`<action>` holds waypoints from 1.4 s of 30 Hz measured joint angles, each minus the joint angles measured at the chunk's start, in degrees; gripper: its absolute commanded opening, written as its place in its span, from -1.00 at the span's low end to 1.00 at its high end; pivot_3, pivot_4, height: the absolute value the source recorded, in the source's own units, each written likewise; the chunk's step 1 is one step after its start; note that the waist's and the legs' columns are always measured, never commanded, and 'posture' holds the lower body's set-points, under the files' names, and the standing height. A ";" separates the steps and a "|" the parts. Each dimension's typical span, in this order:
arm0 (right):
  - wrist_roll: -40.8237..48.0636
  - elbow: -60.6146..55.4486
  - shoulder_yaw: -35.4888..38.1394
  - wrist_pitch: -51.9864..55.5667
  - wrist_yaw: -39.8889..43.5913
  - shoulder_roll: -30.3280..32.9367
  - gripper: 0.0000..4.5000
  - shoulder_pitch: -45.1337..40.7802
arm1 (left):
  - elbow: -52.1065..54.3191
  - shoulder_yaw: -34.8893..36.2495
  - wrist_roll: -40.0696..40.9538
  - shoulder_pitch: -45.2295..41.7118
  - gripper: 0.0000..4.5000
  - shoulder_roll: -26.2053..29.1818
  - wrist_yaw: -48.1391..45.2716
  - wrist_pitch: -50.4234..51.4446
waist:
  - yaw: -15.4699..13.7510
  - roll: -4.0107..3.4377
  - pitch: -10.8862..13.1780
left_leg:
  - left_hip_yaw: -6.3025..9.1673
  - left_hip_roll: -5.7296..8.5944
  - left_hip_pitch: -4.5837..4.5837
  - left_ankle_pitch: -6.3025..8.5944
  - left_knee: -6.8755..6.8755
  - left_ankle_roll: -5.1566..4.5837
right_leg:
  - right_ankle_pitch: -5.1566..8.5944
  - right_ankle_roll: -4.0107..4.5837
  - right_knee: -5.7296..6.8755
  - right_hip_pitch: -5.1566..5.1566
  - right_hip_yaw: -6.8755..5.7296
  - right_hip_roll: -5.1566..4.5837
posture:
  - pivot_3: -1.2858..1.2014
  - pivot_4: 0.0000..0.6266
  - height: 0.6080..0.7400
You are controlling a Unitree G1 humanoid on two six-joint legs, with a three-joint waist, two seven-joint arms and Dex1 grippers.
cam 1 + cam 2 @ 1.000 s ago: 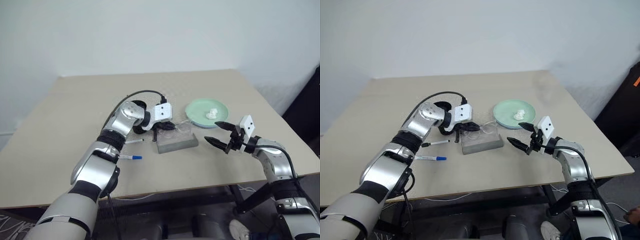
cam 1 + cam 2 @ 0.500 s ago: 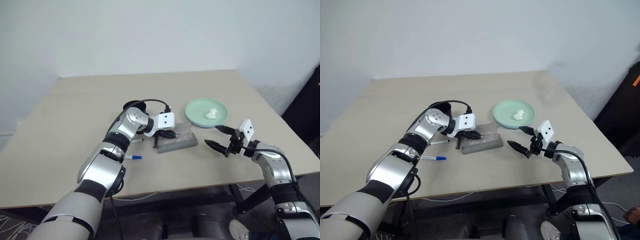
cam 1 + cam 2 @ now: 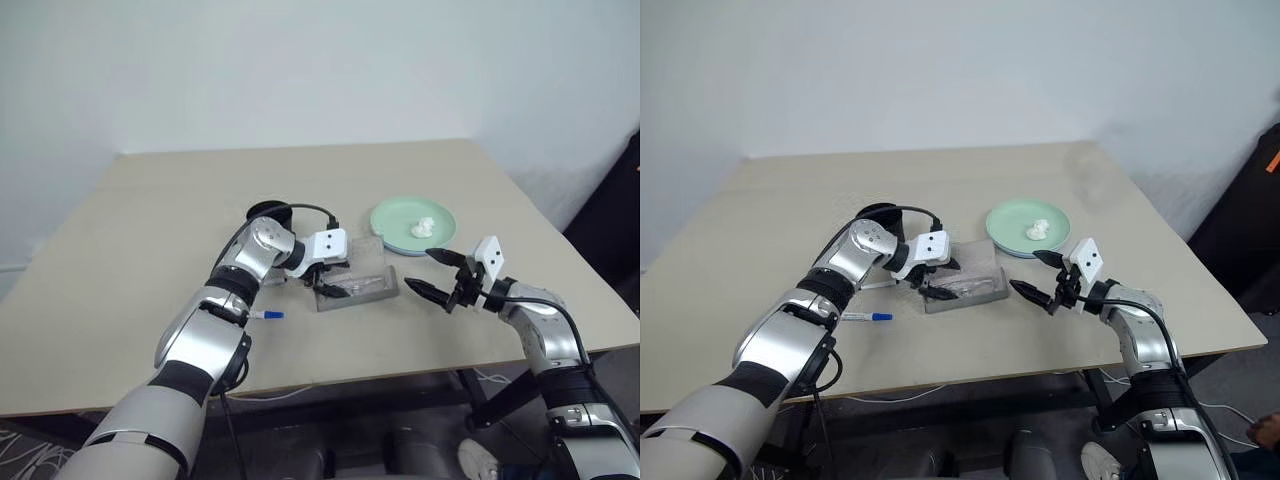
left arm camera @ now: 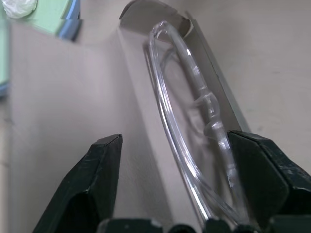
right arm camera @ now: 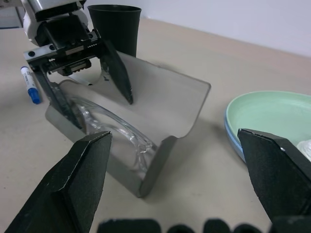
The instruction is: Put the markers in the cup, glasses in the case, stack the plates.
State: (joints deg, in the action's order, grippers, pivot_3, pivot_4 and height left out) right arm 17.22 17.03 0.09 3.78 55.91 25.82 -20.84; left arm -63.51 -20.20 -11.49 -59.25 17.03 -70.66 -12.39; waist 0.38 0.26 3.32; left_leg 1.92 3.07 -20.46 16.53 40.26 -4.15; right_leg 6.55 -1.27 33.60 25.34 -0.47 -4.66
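Left gripper (image 5: 82,92), fingers spread, straddles the glasses (image 5: 116,133) inside the case (image 5: 187,109); right gripper (image 3: 1038,276) gapes nearby; cup (image 5: 114,26) behind.

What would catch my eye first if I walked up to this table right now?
Probably the clear glasses lying in the open grey case at mid-table, with the left gripper spread open over them. Just right of it, the right gripper hangs wide open, pointing at the case. Behind that sits a mint green plate holding a small white lump.
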 measured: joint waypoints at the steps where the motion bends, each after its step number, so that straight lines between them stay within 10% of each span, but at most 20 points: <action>1: 0.00 -0.22 -0.08 0.33 -0.09 0.00 1.00 0.00 | -0.01 0.69 0.02 -0.01 0.53 -0.09 1.74 -0.42 | -0.13 0.00 0.00 | -0.01 0.00 0.01 0.00 0.00 0.00 | 0.00 0.00 0.00 0.00 0.00 0.00 | 0.03 -1.00 0.82; 10: -0.02 -0.49 -0.82 0.90 -0.19 -0.28 1.00 -1.20 | -0.43 4.63 1.07 -3.37 0.53 -1.23 8.39 -1.91 | -0.56 0.02 0.00 | 0.01 0.01 -0.01 0.00 0.00 0.00 | 0.00 -0.01 -0.01 0.00 -0.01 0.00 | 0.03 -1.00 0.82; 19: -0.41 -0.46 -1.09 0.87 -0.84 -0.91 1.00 -1.17 | -6.16 3.15 -4.62 -6.13 -0.60 -1.48 24.73 -5.97 | -0.60 0.02 0.00 | 0.01 0.02 0.02 0.00 0.00 0.01 | -0.05 -0.08 0.02 -0.01 -0.02 0.00 | 0.03 -1.00 0.82; 42: -0.51 0.70 -1.07 -2.09 -1.32 -1.44 1.00 1.12 | -11.62 -4.06 -16.23 -5.69 -0.60 -5.35 31.98 -1.16 | -0.58 0.04 0.00 | 0.03 0.03 -0.06 0.01 0.00 0.01 | -0.13 -0.21 -0.04 0.02 -0.04 -0.02 | 0.03 -1.00 0.82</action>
State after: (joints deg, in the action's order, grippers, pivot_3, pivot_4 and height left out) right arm 16.71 17.73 -0.98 1.69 54.59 24.38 -19.72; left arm -75.14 -24.27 -27.72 -64.94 11.68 -38.68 -13.54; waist -0.21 0.29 3.32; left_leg 1.95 3.10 -20.52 16.54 40.26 -4.15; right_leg 6.42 -1.48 33.56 25.35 -0.50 -4.68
